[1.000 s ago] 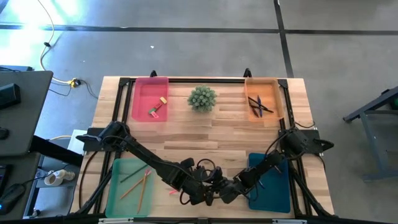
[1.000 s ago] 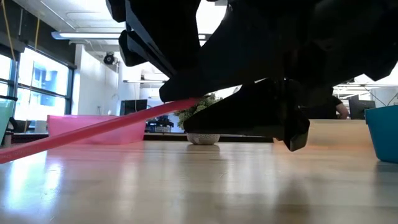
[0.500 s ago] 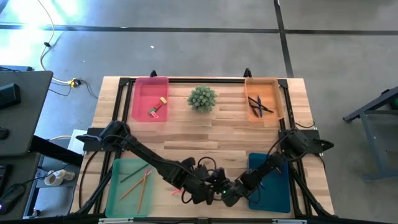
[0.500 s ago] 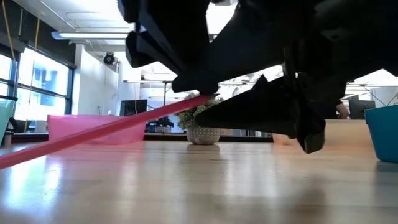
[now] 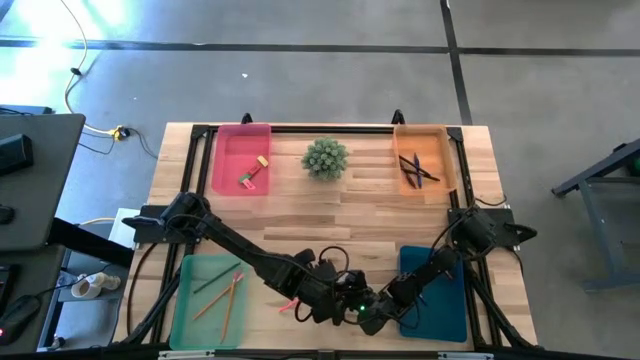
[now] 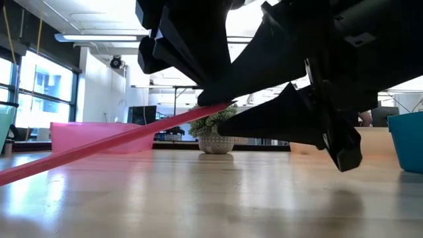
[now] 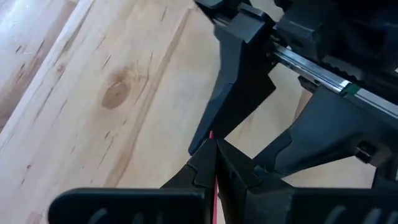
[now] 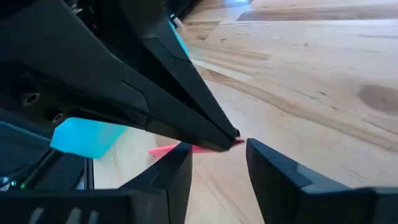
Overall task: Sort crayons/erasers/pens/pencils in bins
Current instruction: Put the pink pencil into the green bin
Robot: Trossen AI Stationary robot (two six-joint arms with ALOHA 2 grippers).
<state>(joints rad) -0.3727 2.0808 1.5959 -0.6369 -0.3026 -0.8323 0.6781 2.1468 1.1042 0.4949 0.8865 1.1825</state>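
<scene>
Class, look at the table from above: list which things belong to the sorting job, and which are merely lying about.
Belong to the job:
- pink bin, erasers inside
- orange bin, pens inside
- green bin, pencils inside
- teal bin
- pink pencil, clamped in the left gripper
- right gripper, alongside

Lying about:
- small potted plant

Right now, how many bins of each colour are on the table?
Pink bin: 1
Orange bin: 1
Light green bin: 1
Teal-blue bin: 1
Total: 4 bins
</scene>
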